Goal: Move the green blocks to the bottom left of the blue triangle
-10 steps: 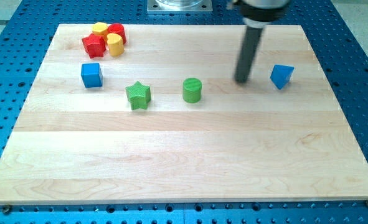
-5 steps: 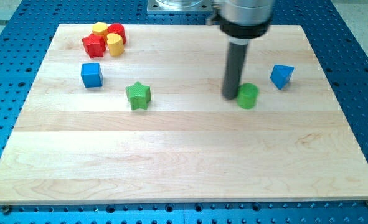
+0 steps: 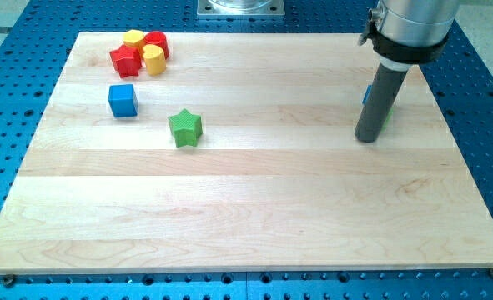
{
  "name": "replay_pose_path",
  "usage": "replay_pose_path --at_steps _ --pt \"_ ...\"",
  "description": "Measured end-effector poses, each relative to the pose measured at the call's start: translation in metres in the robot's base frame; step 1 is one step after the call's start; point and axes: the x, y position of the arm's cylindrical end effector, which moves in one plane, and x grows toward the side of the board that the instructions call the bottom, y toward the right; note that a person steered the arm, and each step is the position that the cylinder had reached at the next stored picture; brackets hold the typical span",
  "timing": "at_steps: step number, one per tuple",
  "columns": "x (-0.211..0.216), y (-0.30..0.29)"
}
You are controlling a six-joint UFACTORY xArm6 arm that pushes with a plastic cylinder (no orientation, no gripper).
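My tip rests on the board at the view's right. The rod hides most of the blue triangle, of which only a blue sliver shows at the rod's left edge. A thin green sliver at the rod's right edge looks like the green cylinder, close to the triangle. The green star lies at the left of centre, far to the left of my tip.
A blue cube lies up and left of the green star. Red blocks and yellow blocks sit bunched at the board's top left corner. The wooden board lies on a blue perforated table.
The rod swept to the view's right, pushing the green cylinder from the board's centre over to the blue triangle. The rod now covers both. The green star has not moved.
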Motion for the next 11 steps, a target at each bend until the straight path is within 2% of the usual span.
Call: replay_pose_path --at_steps 1,2,3,4,5,7,8,10,11 --pt "0.012 -0.098" --pt "0.05 -0.254" --pt "0.072 -0.359" --pt "0.05 -0.369" --pt "0.021 -0.346" --pt "0.008 -0.239" --pt "-0.019 -0.199" --pt "-0.055 -0.139" --pt "-0.087 -0.125"
